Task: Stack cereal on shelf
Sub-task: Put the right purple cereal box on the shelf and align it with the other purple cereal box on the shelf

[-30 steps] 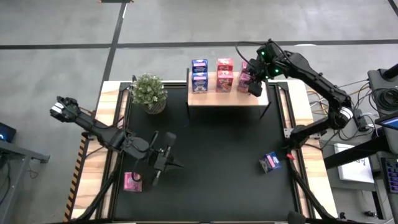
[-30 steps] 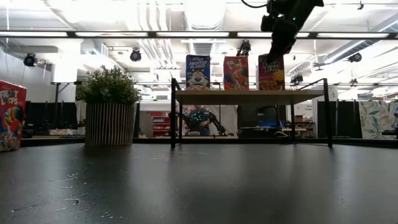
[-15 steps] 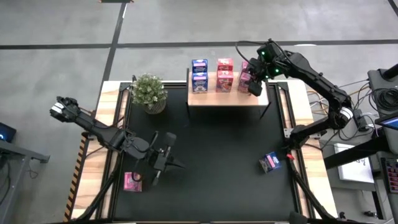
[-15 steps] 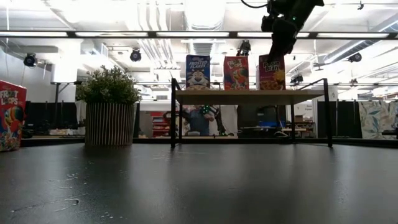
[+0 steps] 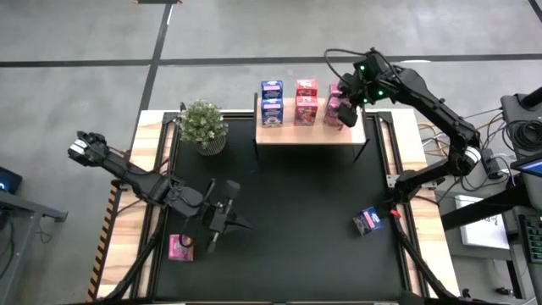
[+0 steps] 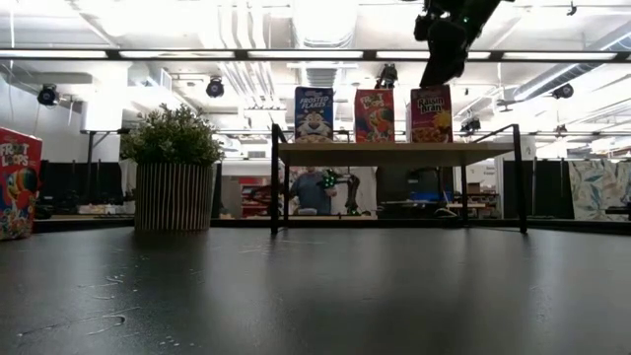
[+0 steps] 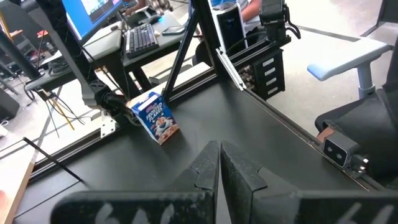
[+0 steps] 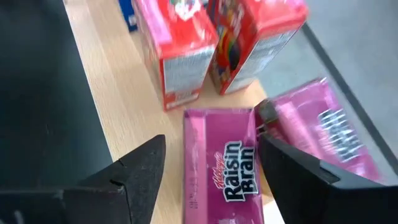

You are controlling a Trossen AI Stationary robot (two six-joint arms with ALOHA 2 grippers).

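The shelf (image 5: 309,127) (image 6: 394,153) stands at the table's far edge with several cereal boxes upright on its wooden top: blue ones (image 5: 272,100), red ones (image 5: 306,98) and pink ones (image 5: 333,108). My right gripper (image 5: 345,103) (image 8: 211,149) hangs open just above the front pink Raisin Bran box (image 8: 221,158) (image 6: 430,113), one finger on either side of its top. A second pink box (image 8: 323,134) stands behind it. My left gripper (image 5: 227,217) (image 7: 219,163) waits shut over the table's near left.
A potted plant (image 5: 203,127) stands left of the shelf. A red-pink cereal box (image 5: 179,247) (image 6: 18,182) sits near the table's near left corner and a blue one (image 5: 367,222) (image 7: 155,117) near the right edge. A person shows in the room beyond the shelf.
My right gripper has shifted slightly above the front pink box. The box stays standing upright on the shelf's right end.
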